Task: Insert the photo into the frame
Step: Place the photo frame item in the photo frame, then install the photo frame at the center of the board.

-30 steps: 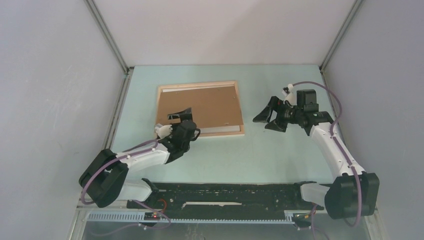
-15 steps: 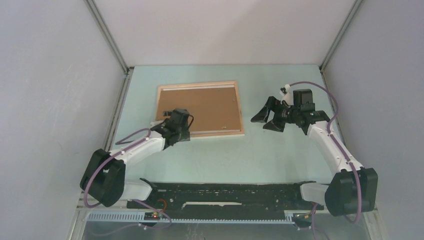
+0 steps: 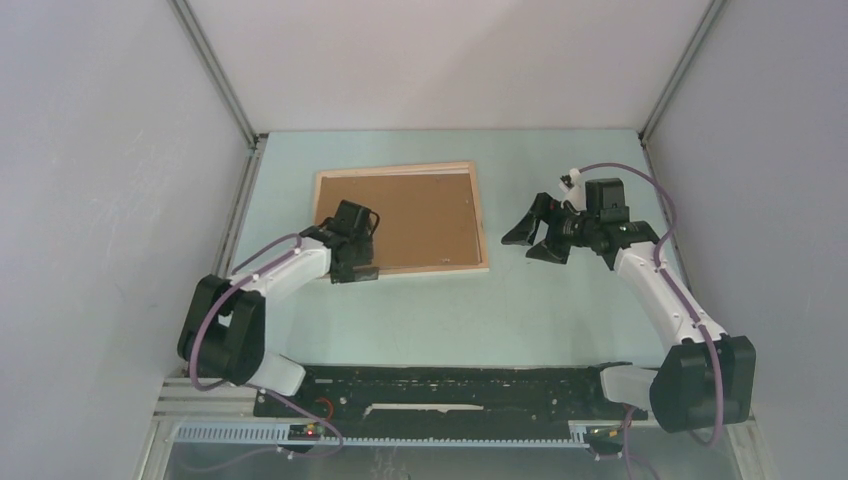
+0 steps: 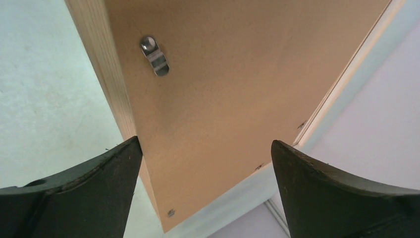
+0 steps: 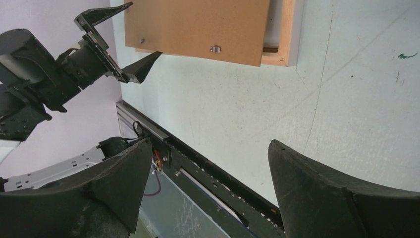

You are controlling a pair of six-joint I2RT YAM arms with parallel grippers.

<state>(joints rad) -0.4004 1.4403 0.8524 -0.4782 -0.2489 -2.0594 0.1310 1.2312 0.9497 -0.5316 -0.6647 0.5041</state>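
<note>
Frame (image 3: 400, 168): pale raw wood. Photo (image 3: 425, 215) back: matt brown board. Clip (image 4: 154, 55): shiny metal.

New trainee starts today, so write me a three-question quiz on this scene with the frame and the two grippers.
1. True or false: the right gripper is holding the frame.
2. What faces up inside the frame? A. a glossy dark image; B. the photo, its brown back up; C. a white sheet.
3. Which gripper hangs over the frame's near-left corner, and are its jaws open or shut?

Key
1. False: it is open and empty, apart from the frame, off to its right.
2. B.
3. The left gripper, jaws open.
</note>
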